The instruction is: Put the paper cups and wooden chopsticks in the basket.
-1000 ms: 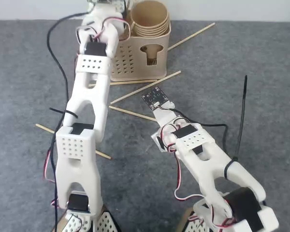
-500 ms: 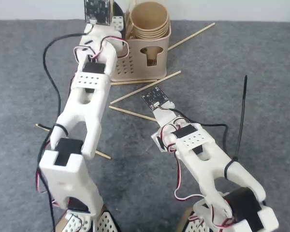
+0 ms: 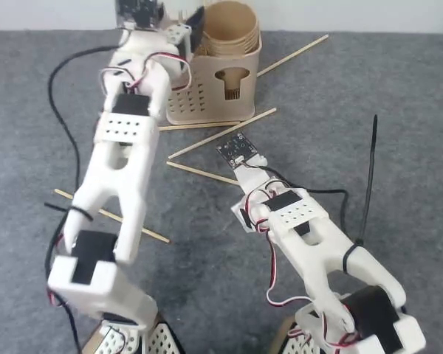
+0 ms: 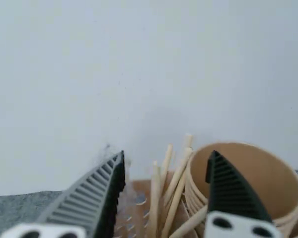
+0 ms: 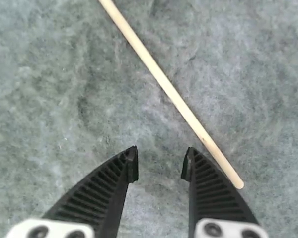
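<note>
1. The left gripper (image 4: 166, 158) is held up over the basket (image 3: 207, 96), which sits at the far edge of the grey mat (image 3: 369, 96). Its jaws are spread wide and nothing is gripped.
2. The cups (image 3: 229, 26) are stacked inside the basket, on the side away from the left arm. A bunch of upright chopsticks (image 4: 175, 181) is stood right beside them, also in the basket.
3. The right gripper (image 5: 161, 151) is pointed down at the mat, out in front of the basket. The jaws are parted just a little, with bare mat between them and nothing held.
4. One chopstick (image 5: 174, 94) is laid flat on the mat just past the right gripper's tips, running at a slant. Its end is right next to one fingertip, but whether it's touched can't be told.
5. Five loose chopsticks (image 3: 221, 134) are scattered on the mat in the high view. One is off to the right of the basket, two are close by its front, one is near the right arm's wrist, and one is partly covered by the left arm.
</note>
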`<action>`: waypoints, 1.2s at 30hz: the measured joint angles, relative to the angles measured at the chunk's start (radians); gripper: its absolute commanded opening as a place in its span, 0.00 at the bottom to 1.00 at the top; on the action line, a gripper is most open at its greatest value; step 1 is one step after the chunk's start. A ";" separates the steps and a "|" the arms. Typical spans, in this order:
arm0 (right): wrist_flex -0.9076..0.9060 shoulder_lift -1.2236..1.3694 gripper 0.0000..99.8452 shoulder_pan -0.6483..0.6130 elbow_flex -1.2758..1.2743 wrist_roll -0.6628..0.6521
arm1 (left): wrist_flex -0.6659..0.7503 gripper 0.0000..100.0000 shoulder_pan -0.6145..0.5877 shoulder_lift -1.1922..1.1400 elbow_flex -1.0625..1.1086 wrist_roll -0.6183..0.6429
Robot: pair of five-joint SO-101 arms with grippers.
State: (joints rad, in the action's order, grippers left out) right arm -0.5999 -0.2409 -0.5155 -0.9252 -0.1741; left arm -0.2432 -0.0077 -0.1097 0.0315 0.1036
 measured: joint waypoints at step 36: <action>-0.344 0.582 0.16 0.035 0.687 -0.267 | -0.830 0.26 -0.448 0.976 0.816 0.178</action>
State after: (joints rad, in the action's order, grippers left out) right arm -0.9436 0.3406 -0.4803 -0.2378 -0.4411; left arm -1.0733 -0.4557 0.8661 0.8477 0.2816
